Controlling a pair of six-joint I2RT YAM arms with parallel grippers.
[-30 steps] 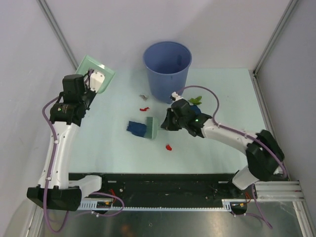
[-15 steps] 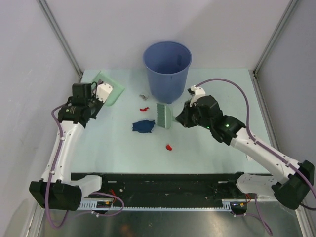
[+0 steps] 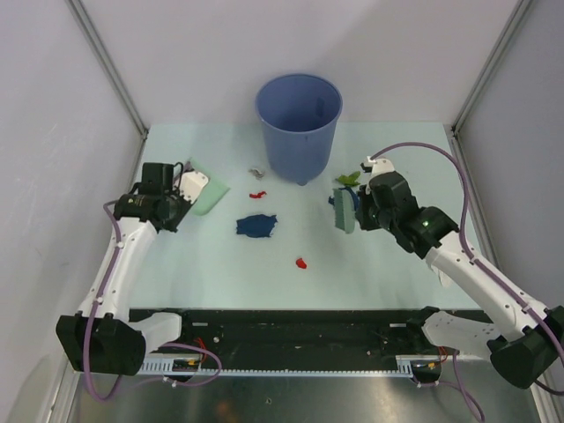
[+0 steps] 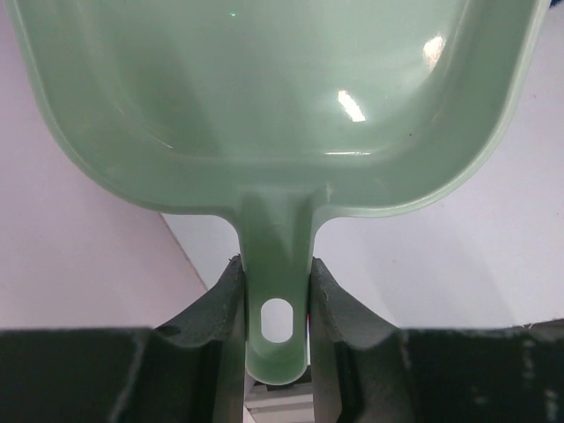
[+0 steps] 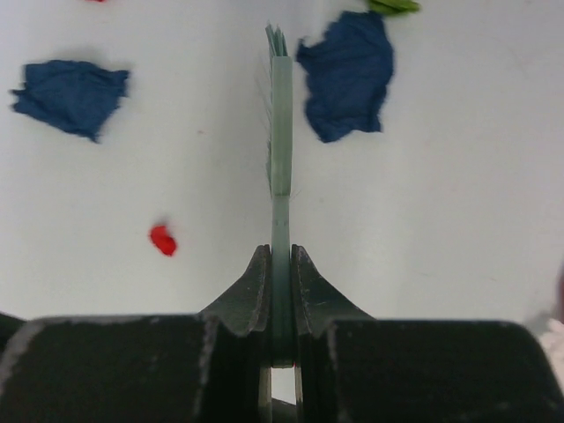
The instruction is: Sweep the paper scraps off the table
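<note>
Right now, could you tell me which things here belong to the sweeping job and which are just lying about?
For the job: paper scraps on the table; brush in the right hand; dustpan in the left hand; bucket.
Just there: purple cables; metal rail.

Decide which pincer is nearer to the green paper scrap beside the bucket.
Right. The right pincer, gripping the brush, sits close on the near side of the green scrap; the left pincer, gripping the dustpan, is far off to the left.
</note>
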